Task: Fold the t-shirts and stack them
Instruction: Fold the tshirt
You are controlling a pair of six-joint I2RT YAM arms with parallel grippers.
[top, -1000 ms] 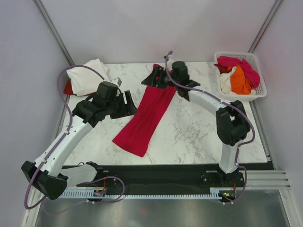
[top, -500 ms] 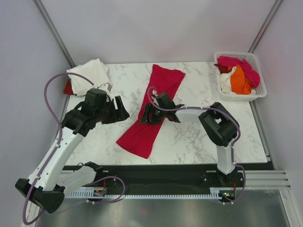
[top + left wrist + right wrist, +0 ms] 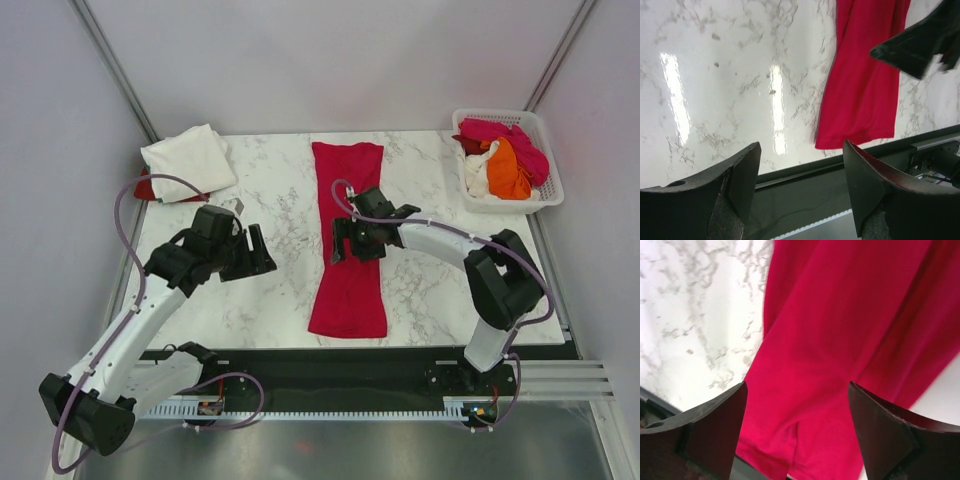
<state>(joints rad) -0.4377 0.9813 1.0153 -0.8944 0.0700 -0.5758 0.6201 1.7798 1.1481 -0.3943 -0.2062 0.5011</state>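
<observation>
Top external: the crimson-red cloth t-shirt (image 3: 348,290), a long folded strip, now lies straight from 12 to 6 o'clock on the marble surface (image 3: 270,190).
My right claw (image 3: 797,430) has released it and hovers spread above it. My left claw (image 3: 800,185) gapes empty at 9 o'clock. I judge crosswise folds come next.

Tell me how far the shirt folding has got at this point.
Done: a white shirt looks folded at the far left corner. In hand: the red shirt lies mid-table as a long narrow strip; the open right gripper hovers over it, the left gripper open beside it. Left: folding the strip shorter, stacking it, and the pink shirt and orange shirt in the basket.
</observation>
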